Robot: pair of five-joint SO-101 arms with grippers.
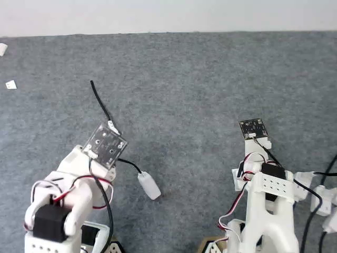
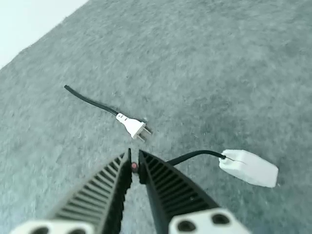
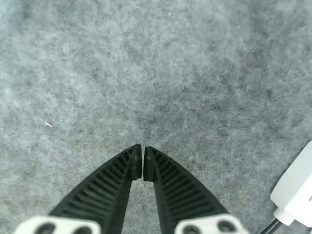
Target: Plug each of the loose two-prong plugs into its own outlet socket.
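Plug (image 2: 132,127) on carpet (image 2: 219,58) just beyond left jaws, pressed together; right jaws together too.

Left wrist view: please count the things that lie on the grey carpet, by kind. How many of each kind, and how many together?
Plug: 1
Socket: 0
Black cord: 1
Total: 2

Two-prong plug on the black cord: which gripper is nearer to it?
Left. The left gripper sits just short of the two-prong plug, facing its prongs; the right gripper is over the grey mat, far to the other side.
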